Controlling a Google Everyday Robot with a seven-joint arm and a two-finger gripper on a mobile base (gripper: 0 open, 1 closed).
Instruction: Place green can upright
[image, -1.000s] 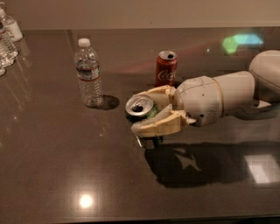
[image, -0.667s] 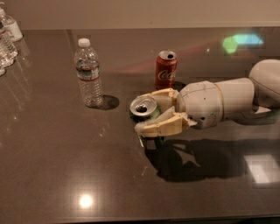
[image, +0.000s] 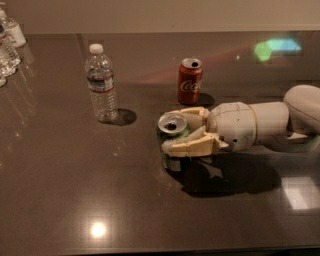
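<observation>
Far left on the dark glossy worktop (image: 75, 190), a few clear plastic bottles (image: 7, 45) cut by the edge, then a clear plastic water bottle with a white cap (image: 101, 85) standing alone. Near centre, upright with silver top up, the green aluminium soda can (image: 173, 161), between the opening cream fingers of the pincer (image: 169, 132). Just behind, apart, an upright red cola can (image: 190, 80); rightward, the white rounded arm (image: 260, 125).

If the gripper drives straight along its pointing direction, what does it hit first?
Likely nothing: the gripper, opening around the green aluminium can, points image-left over dark table, passing in front of the clear plastic water bottle; depth unclear.
</observation>
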